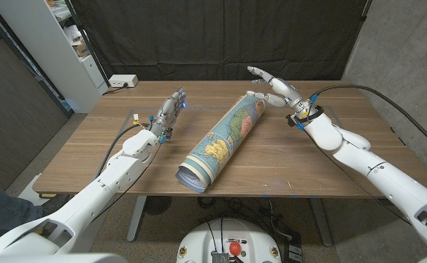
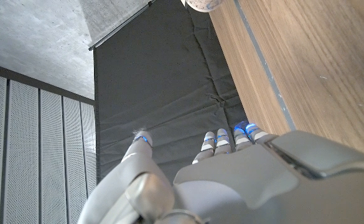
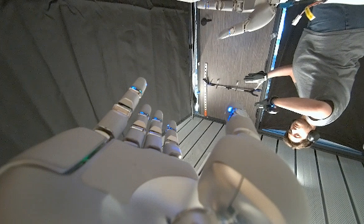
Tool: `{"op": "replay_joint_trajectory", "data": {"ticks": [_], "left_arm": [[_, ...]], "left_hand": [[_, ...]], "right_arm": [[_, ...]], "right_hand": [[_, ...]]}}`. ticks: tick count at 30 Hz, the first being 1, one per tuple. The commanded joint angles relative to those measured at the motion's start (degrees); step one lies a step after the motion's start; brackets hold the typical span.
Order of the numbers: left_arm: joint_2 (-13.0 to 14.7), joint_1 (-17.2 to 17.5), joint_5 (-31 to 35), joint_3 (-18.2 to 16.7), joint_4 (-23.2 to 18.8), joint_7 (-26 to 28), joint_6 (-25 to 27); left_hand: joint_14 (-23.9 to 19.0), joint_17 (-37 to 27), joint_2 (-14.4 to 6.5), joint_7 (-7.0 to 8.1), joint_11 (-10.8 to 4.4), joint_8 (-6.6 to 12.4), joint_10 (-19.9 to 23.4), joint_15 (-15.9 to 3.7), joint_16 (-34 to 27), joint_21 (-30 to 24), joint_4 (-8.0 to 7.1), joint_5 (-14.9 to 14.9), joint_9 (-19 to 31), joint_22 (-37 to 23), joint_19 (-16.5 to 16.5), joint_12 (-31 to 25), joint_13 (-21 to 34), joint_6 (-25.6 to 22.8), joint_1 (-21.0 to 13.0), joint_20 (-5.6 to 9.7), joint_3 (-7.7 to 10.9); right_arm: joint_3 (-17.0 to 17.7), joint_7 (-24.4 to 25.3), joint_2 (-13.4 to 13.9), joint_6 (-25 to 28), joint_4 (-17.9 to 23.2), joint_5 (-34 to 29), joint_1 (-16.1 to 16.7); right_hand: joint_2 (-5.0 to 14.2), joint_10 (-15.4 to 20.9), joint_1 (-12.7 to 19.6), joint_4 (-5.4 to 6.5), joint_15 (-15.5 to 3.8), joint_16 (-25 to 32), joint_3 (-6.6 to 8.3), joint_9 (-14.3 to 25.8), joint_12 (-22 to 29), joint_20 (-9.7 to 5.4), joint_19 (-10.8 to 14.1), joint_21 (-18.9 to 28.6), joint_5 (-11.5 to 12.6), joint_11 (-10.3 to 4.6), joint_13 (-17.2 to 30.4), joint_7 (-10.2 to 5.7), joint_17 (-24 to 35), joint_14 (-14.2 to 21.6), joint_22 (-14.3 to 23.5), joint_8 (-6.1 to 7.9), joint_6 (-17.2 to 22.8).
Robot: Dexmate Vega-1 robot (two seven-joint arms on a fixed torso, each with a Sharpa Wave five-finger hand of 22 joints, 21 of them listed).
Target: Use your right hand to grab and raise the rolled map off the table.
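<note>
Map: rolled map lies on the bench.
Right hand: fingers spread, holding nothing, near the map's far end.
Left hand: fingers straight, holding nothing.

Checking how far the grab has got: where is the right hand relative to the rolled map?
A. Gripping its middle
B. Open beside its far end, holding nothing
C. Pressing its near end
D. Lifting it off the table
B: in the head view the right hand is spread open beside the far end of the rolled map, which lies on the table.
</note>
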State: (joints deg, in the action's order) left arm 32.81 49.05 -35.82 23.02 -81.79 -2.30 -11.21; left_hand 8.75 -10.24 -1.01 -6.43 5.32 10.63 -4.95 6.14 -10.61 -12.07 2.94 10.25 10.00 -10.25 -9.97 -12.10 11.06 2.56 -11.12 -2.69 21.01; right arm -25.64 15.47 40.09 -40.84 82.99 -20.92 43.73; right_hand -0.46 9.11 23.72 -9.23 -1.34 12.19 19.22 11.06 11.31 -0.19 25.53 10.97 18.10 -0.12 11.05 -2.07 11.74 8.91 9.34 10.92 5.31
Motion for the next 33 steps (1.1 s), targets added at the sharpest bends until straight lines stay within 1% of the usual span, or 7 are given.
{"op": "replay_joint_trajectory", "data": {"ticks": [1,7,14,17,26,33], "left_arm": [[0.3,0.4,0.2,0.0,-0.7,0.1,0.0],[0.4,0.6,0.3,0.0,-1.1,0.3,0.1],[0.5,0.7,0.4,0.1,-1.4,0.4,0.2],[0.5,0.7,0.4,0.2,-1.4,0.4,0.3],[0.6,0.5,0.5,0.3,-1.2,0.1,0.4],[0.5,0.2,0.5,0.4,-0.9,-0.1,0.4]], "left_hand": [[0.0,-0.3,-0.6,-0.07,-0.02,0.26,0.0,0.05,-0.3,0.0,0.37,0.2,0.3,-0.1,-1.9,-0.2,0.2,-0.3,-0.1,-0.52,0.08],[0.0,-0.3,-0.6,-0.03,0.02,0.26,0.0,0.08,-0.3,0.0,0.4,0.2,0.3,-0.2,-1.8,-0.2,0.2,-0.3,-0.1,-0.49,0.07],[0.0,-0.3,-0.7,0.01,0.07,0.24,0.0,0.09,-0.3,0.1,0.43,0.2,0.3,-0.2,-1.9,-0.2,0.2,-0.3,-0.1,-0.57,0.06],[0.0,-0.3,-0.7,0.0,0.04,0.25,0.0,0.08,-0.3,0.1,0.45,0.2,0.3,-0.2,-1.8,-0.2,0.2,-0.3,-0.1,-0.6,0.05],[0.0,-0.3,-0.7,-0.07,0.05,0.24,0.0,0.09,-0.3,0.1,0.51,0.2,0.3,-0.2,-1.8,-0.2,0.2,-0.3,0.0,-0.58,0.03],[0.1,-0.3,-0.8,-0.01,0.03,0.23,0.0,0.06,-0.3,0.2,0.56,0.2,0.3,-0.2,-1.9,-0.2,0.2,-0.4,0.0,-0.74,0.02]], "right_arm": [[0.3,0.3,2.1,1.9,2.7,-2.2,0.7],[0.2,0.4,2.8,2.2,3.4,-3.3,0.7],[0.1,0.2,4.0,3.4,4.8,-5.3,0.6],[0.0,0.2,4.3,3.7,5.0,-5.5,0.5],[-0.4,-0.7,6.2,5.7,6.8,-8.9,-0.3],[-0.7,-1.2,7.2,7.0,8.1,-9.8,-0.6]], "right_hand": [[-0.36,-0.2,0.3,0.23,0.1,0.0,0.36,0.2,-0.1,0.24,0.4,-0.1,0.2,-0.4,0.3,-0.99,0.1,0.1,0.2,0.28,-0.2],[-0.31,-0.6,0.5,0.28,0.4,-0.1,0.55,0.2,-0.2,0.53,0.3,-0.2,0.3,-0.48,0.3,-2.12,0.1,-0.1,0.2,0.18,-0.6],[-0.29,-1.1,0.7,0.32,0.59,-0.3,0.69,0.2,-0.4,0.69,0.3,-0.3,0.3,-0.52,0.3,-2.7,0.2,-0.5,0.2,0.05,-1.2],[-0.27,-1.4,0.7,0.33,0.68,-0.3,0.74,0.2,-0.4,0.81,0.2,-0.3,0.3,-0.55,0.3,-2.78,0.2,-0.6,0.2,0.01,-1.3],[-0.08,-2.2,1.2,0.28,0.97,-0.5,1.11,0.2,-0.6,1.32,0.0,-0.4,0.3,-0.54,0.3,-3.25,0.2,-1.1,0.2,-0.14,-2.1],[0.09,-2.5,1.6,0.22,1.14,-0.5,1.37,0.2,-0.6,1.61,-0.1,-0.4,0.3,-0.52,0.3,-3.39,0.2,-1.3,0.2,-0.16,-2.4]]}}
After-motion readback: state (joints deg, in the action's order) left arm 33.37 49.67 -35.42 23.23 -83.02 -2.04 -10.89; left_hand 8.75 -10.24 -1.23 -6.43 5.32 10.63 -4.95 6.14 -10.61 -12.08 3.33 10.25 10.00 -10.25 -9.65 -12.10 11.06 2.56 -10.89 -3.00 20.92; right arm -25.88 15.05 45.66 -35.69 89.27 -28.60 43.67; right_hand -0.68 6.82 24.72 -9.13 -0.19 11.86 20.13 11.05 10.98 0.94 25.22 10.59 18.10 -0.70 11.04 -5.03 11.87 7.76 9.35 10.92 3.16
